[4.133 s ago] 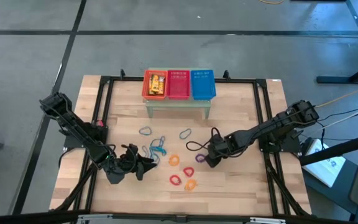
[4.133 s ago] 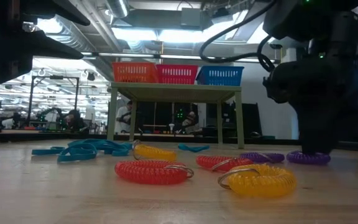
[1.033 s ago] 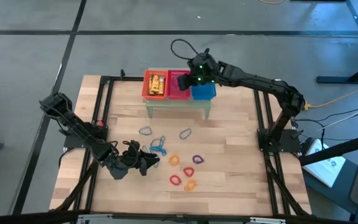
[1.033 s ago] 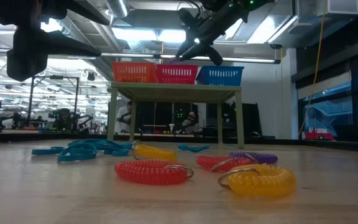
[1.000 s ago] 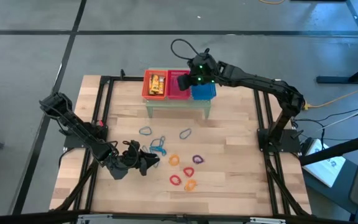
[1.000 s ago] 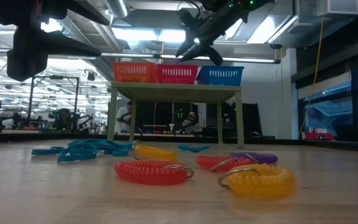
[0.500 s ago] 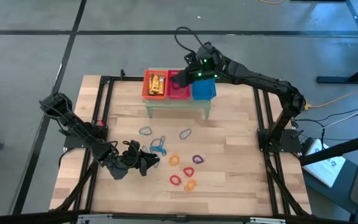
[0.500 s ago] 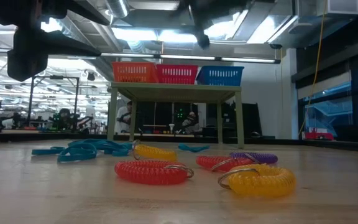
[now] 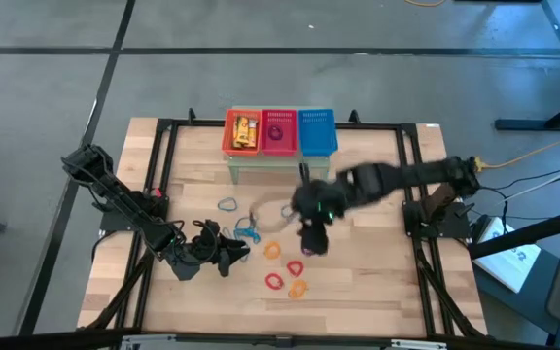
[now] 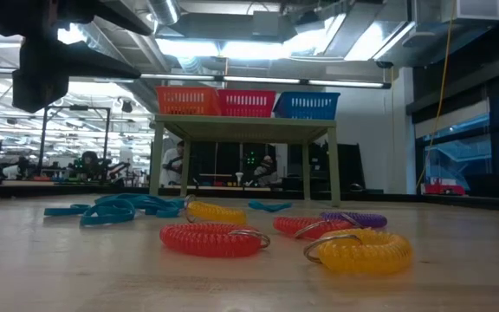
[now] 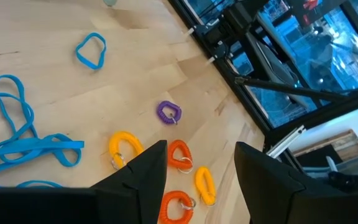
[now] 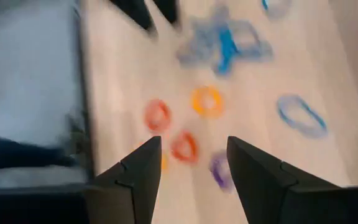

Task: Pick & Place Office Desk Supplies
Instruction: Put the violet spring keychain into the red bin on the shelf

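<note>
The desk supplies lie loose on the table (image 9: 377, 292): a purple coil (image 9: 310, 249) under the right claw (image 9: 311, 233), orange (image 9: 272, 251) and red (image 9: 274, 282) coils and a yellow coil (image 9: 298, 289) beside it, and blue loops (image 9: 245, 229) between it and the left claw (image 9: 229, 255). One purple coil (image 9: 278, 132) sits in the red basket (image 9: 279, 131), far from both claws. The right claw is high over the table with fingers apart and empty, likely lined up for the next pick. The left claw waits near the blue loops, fingers apart.
</note>
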